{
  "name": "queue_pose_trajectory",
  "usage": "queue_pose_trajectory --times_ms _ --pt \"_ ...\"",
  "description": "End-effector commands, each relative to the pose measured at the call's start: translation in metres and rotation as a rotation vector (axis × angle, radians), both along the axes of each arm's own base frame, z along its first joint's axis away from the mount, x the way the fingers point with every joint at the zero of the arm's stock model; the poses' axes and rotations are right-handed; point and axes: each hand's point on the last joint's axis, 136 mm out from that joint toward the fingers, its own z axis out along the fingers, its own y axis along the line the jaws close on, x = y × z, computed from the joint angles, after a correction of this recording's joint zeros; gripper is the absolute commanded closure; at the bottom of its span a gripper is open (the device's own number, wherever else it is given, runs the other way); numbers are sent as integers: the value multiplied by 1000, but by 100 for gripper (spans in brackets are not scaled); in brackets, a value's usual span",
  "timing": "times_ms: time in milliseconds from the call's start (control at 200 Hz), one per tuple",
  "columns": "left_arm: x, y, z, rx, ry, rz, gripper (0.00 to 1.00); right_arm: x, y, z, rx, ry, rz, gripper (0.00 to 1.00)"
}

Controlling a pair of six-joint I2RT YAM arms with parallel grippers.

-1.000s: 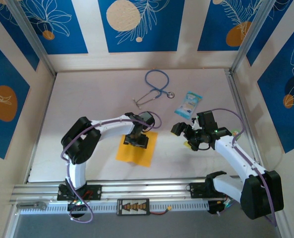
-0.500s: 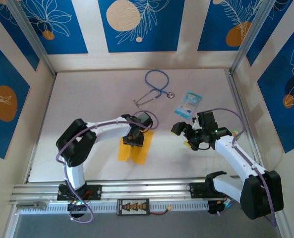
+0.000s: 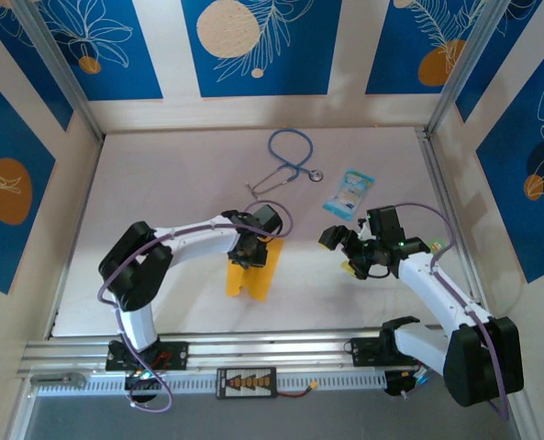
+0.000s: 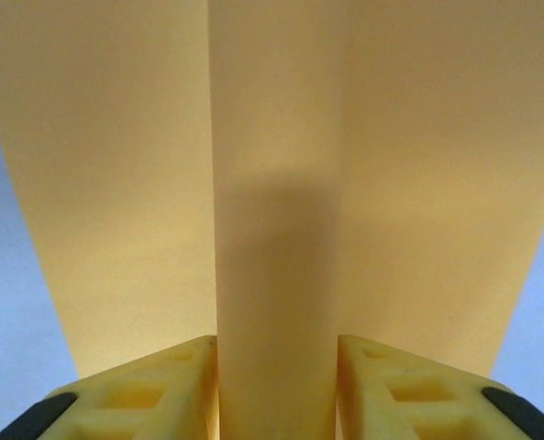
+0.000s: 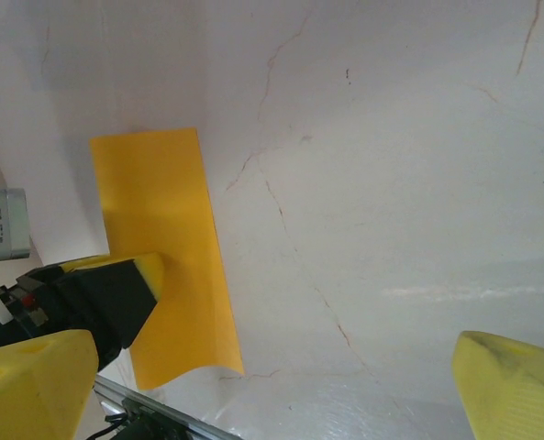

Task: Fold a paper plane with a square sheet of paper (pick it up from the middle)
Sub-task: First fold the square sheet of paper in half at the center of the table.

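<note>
The square sheet of paper (image 3: 250, 273) is plain orange-yellow and lies just left of the table's centre, buckled upward along its middle. My left gripper (image 3: 246, 255) points down onto it. In the left wrist view the sheet (image 4: 276, 183) rises as a rounded ridge between the yellow fingers (image 4: 161, 390), which press both its sides; the left gripper (image 4: 276, 390) is still closing on that ridge. My right gripper (image 3: 340, 243) hovers to the right, open and holding nothing (image 5: 272, 385). Its camera sees the sheet (image 5: 161, 220) with one left finger (image 5: 143, 270) on it. The paper plane is still being made from this sheet.
A blue stethoscope (image 3: 285, 165) lies at the back centre. A light-blue printed packet (image 3: 349, 191) lies to its right, just beyond the right gripper. Patterned walls close in the table on three sides. A metal rail (image 3: 253, 353) runs along the near edge.
The left jaws have closed in on the sheet's middle. The sheet, flat and wide a second ago, has narrowed and humped up between them. The right arm has barely moved.
</note>
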Motion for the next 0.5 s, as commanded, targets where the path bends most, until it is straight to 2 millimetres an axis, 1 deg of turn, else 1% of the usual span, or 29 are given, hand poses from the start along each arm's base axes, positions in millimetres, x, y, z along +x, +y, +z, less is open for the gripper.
queue_pose_trajectory --times_ms 0,80,315,495 --pt "2 -10 14 -69 -28 5 64 -3 0 8 19 -9 -2 1" --pt "4 -18 19 -139 -25 13 64 -2 1 11 23 -25 0 1" --pt "10 -30 28 -264 -6 54 65 1 0 24 44 -90 -9 1" --pt "13 -48 46 -382 2 52 65 1 0 33 45 -113 2 1"
